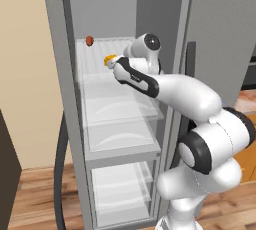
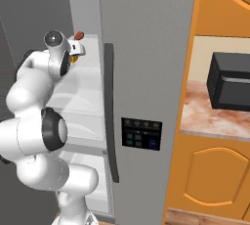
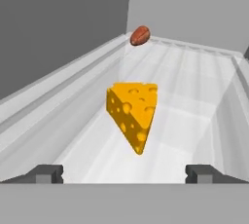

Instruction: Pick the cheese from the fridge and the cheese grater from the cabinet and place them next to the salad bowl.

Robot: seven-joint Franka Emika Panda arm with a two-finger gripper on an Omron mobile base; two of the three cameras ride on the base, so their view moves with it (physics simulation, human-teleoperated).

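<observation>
The fridge point(image 1: 54, 49) stands open, and my arm reaches onto its upper clear shelf point(image 3: 194, 96). On that shelf rests the cheese point(image 3: 132, 113), a small yellow-orange wedge with holes, also visible as a yellow spot point(image 1: 108, 59) just beyond my hand. My gripper point(image 3: 124, 173) is open, its two dark tips point(image 3: 46, 173) wide apart. The wedge lies a short way ahead of them, centred in the gap and untouched. In the right base view the cheese point(image 2: 73, 59) peeks out beside my wrist. The cheese grater and the salad bowl are out of view.
A small reddish-brown round item point(image 3: 140, 35) sits at the shelf's back corner. The grey fridge door point(image 2: 146, 72) with its dark handle stands to my right. Past it are orange cabinet doors point(image 2: 215, 180), a counter and a black microwave point(image 2: 229, 82).
</observation>
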